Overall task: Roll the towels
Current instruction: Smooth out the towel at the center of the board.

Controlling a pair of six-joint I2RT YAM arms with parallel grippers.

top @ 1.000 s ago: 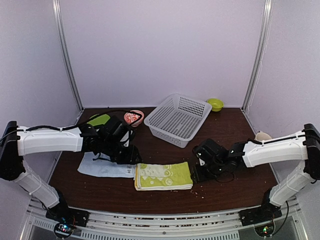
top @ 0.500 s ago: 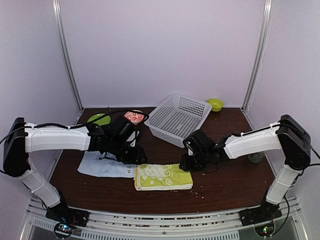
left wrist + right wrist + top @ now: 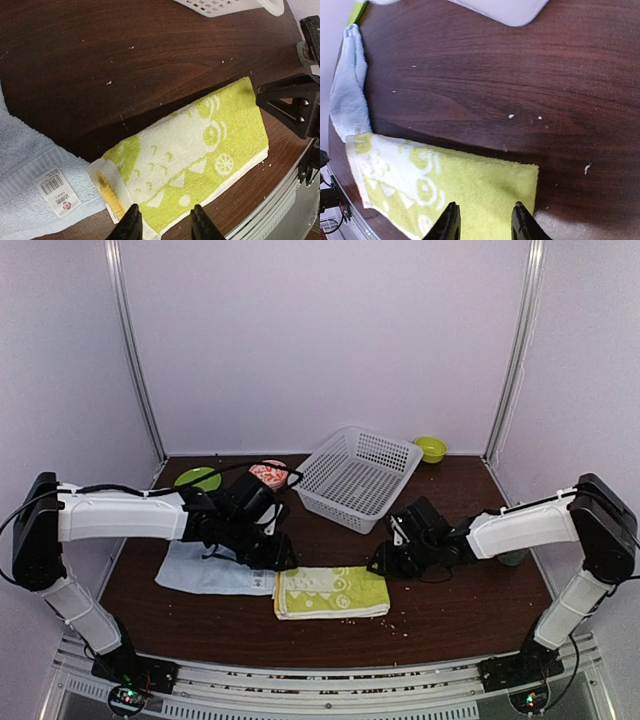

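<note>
**Lime-green towel (image 3: 332, 592) flat and crosswise**

Folded flat, the lime-green towel lies near the front edge of the table (image 3: 460, 610). Its long axis runs left to right, parallel with that edge. My left gripper (image 3: 162, 225) hangs over its left end, fingers partway apart, with the towel's corner showing in the gap. I can see nothing pinched. My right gripper (image 3: 482, 220) stands at the right end, jaws likewise partly spread over the cloth and holding nothing. The pale blue towel (image 3: 205, 572) lies spread flat to the left, its right edge meeting the green one, partly under my left wrist. Whether either fingertip touches cloth, I cannot tell.
</note>
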